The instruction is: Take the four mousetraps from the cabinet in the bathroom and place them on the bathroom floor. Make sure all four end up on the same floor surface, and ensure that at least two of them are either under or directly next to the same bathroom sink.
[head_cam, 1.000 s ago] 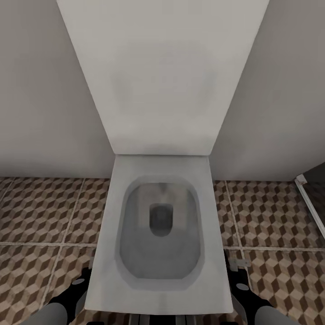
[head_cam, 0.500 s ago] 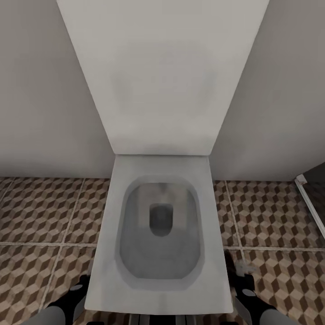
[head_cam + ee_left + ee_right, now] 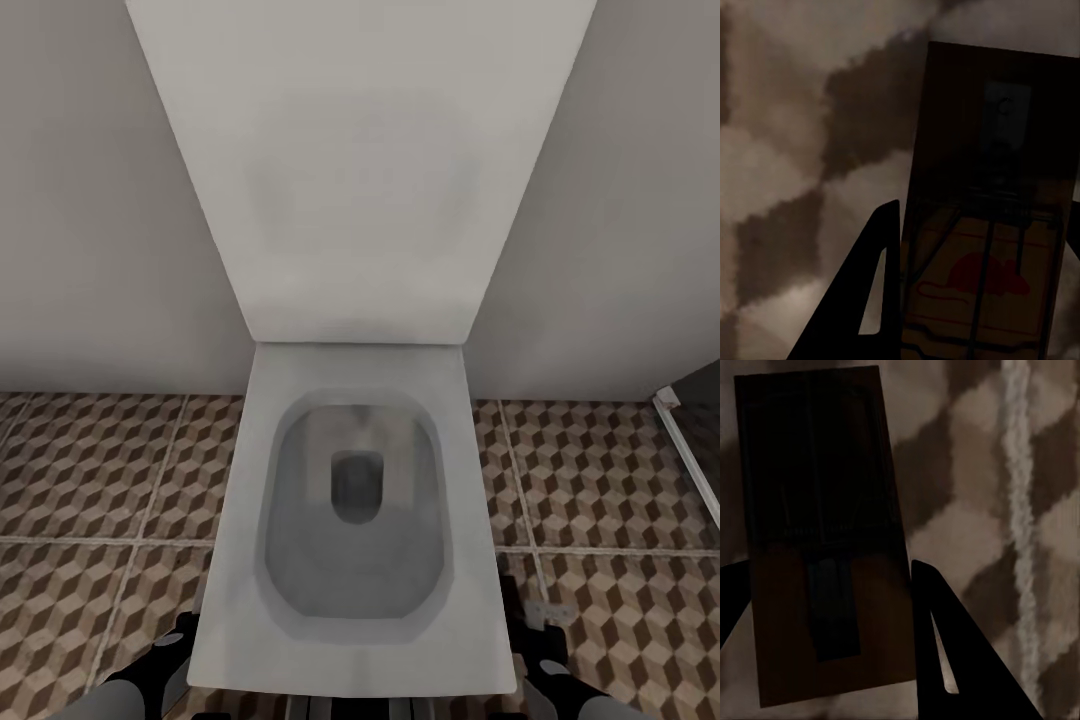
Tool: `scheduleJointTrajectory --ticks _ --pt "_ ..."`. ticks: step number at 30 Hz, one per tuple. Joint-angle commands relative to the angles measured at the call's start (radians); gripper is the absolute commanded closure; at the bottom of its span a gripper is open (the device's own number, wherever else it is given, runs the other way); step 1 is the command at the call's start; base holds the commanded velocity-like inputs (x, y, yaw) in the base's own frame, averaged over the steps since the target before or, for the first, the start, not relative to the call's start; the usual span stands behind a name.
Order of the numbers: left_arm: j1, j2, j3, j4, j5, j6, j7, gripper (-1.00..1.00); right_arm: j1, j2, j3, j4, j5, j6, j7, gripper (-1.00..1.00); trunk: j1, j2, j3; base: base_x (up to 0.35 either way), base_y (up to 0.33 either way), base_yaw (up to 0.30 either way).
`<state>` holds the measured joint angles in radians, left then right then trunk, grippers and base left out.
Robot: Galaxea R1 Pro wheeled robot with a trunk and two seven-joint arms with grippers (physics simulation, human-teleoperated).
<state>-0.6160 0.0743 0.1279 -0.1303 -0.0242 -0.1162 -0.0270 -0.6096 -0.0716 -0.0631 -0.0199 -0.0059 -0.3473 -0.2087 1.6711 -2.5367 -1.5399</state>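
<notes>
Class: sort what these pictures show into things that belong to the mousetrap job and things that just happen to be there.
Belongs to the job:
- mousetrap between the left hand's fingers
- mousetrap between the right hand's fingers
- bathroom floor

Just there:
- toilet
- wall

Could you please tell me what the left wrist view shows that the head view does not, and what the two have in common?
Left wrist view: a mousetrap seen close, with its wire spring and red mouse mark, lying between the left gripper fingers.

Head view: the white toilet against the wall, with both arms low at either side of it.

Both: the bathroom floor with its brown, beige and white cube pattern, and part of the left arm.
</notes>
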Motion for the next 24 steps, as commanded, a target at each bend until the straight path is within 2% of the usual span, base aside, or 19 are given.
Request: scheduleJointTrajectory --ticks 1,8,24 --pt "-0.001 0.000 0.006 0.001 -0.005 -0.004 0.002 1.00 0.000 0.001 0.009 0.008 -0.005 -0.006 0.005 1.00 0.000 0.000 -0.001 0.000 0.000 0.000" --pt "-0.001 0.002 0.012 0.001 -0.005 -0.017 0.002 1.00 0.001 0.004 0.009 0.013 -0.004 -0.011 0.035 1.00 0.000 0.000 -0.001 0.000 0.000 0.000" --pt "-0.001 0.013 0.014 0.003 -0.005 -0.039 0.003 1.00 0.001 0.010 0.011 0.014 0.000 -0.012 0.038 1.00 0.000 0.000 -0.001 0.000 0.000 0.000"
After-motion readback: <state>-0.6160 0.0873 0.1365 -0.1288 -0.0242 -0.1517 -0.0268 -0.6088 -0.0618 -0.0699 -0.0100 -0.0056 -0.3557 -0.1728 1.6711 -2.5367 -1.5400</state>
